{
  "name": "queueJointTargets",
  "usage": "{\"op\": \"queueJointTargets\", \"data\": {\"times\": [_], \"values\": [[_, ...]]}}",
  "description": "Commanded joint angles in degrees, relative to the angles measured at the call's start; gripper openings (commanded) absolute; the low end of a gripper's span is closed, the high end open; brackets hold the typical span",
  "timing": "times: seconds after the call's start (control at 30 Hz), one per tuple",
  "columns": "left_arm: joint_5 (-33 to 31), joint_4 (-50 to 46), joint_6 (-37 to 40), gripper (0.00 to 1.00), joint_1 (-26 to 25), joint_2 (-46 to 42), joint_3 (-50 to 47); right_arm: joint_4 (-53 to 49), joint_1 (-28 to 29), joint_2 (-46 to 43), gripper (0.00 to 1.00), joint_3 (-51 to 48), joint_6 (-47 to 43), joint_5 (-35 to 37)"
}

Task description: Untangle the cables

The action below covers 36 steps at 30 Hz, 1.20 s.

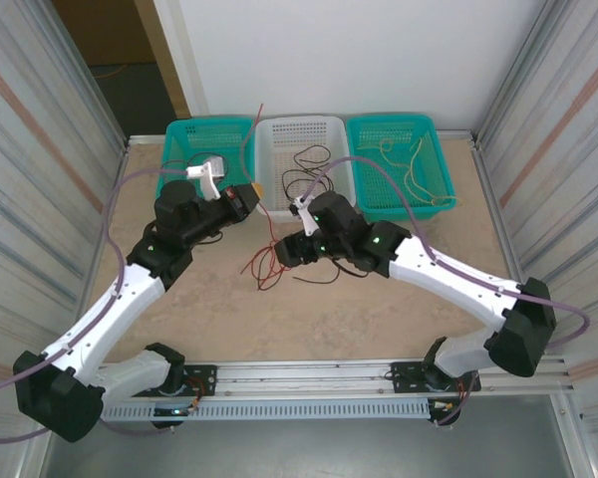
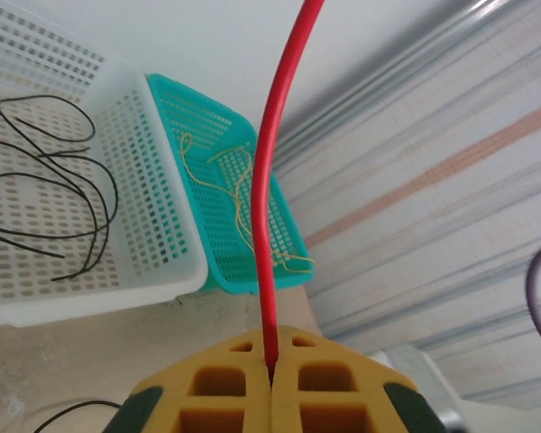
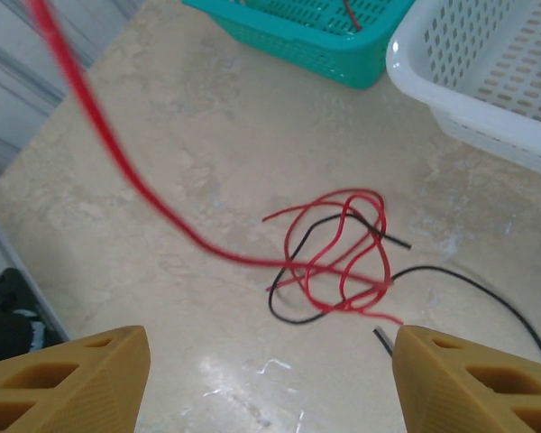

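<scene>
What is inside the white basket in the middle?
Loose black cables lie on the perforated floor of the white basket. In the top view the right gripper covers part of the near rim, so that corner cannot be checked.

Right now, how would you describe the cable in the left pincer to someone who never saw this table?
Find the white basket in the middle of the row at the far edge of the table. Near its left corner, the left pincer is shut on a thin red cable. Unlike the red and black tangle lying flat on the table, this cable stands up in the air.
</scene>
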Motion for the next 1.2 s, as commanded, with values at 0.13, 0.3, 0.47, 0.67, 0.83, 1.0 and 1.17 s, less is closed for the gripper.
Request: {"op": "queueJointTargets", "data": {"times": [0.13,0.3,0.47,0.67,0.83,1.0,1.17], "values": [[4.2,3.27,1.53,0.0,-1.95,1.78,3.37,2.93,-0.33,5.14,0.41,7.93,-4.0,-0.33],[4.32,3.78,0.88,0.0,-1.98,2.49,3.19,2.85,-0.41,4.51,0.0,7.78,-4.53,-0.49],[1.42,0.94,2.55,0.54,-1.98,2.1,2.16,3.58,-3.97,-1.26,0.0,4.95,-3.44,-3.84],[1.59,-2.74,5.79,0.71,-2.05,3.38,-1.91,4.53,-13.68,-8.76,0.0,1.76,-0.17,-15.1],[3.24,-0.46,7.8,0.66,-5.23,4.37,-5.53,3.41,-17.36,-12.08,0.0,1.29,-0.9,-18.2],[7.76,1.95,6.68,0.54,-9.16,9.71,-4.8,2.5,-17.95,-13.1,0.0,1.67,-1.63,-17.82],[8.32,6.23,0.61,0.54,-12.39,15.87,-6.5,2.93,-18.0,-13.31,0.0,1.41,-1.29,-18.23]]}}
